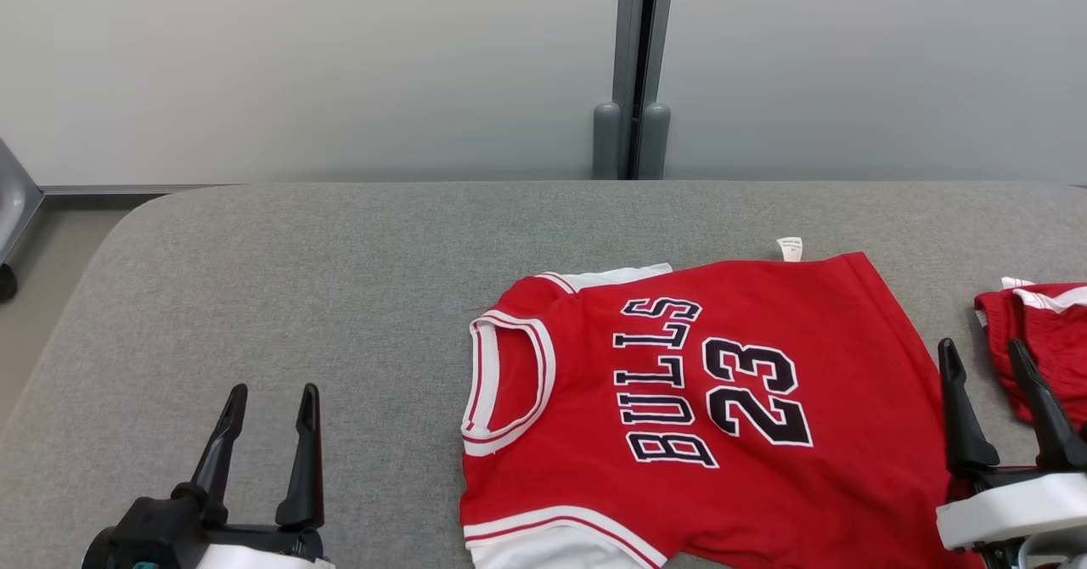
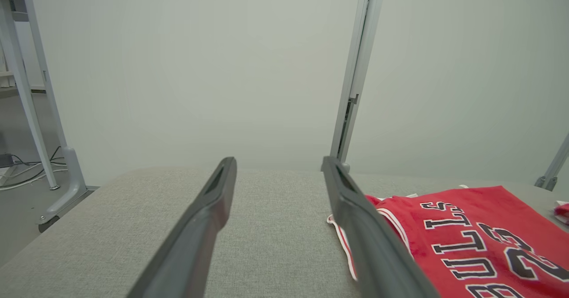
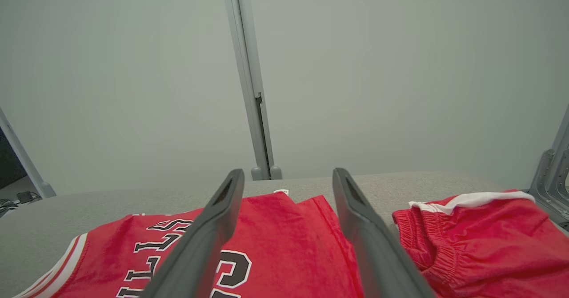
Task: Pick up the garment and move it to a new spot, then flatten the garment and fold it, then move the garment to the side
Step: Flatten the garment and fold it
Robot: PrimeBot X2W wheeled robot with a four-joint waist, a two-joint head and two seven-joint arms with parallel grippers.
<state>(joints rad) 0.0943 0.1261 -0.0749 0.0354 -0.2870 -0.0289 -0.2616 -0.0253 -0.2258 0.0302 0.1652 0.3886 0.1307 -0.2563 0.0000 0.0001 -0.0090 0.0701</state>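
Note:
The garment (image 1: 679, 399) is a red jersey with short white sleeves, white trim and the print "BULLS 23". It lies flat on the grey table (image 1: 340, 280), turned sideways with its neck hole to the left, right of centre. It also shows in the left wrist view as the jersey (image 2: 471, 235) and in the right wrist view as the jersey (image 3: 275, 240). My left gripper (image 1: 270, 399) stands open at the lower left, well clear of the jersey, nothing between its fingers. My right gripper (image 1: 985, 352) stands open at the lower right, just past the jersey's hem edge.
Red shorts (image 1: 1040, 340) with white trim lie bunched at the table's right edge, close to my right gripper, and show as the shorts (image 3: 480, 231) in the right wrist view. A pale partition wall with a grey post (image 1: 633, 68) backs the table. The table's left half is bare fabric.

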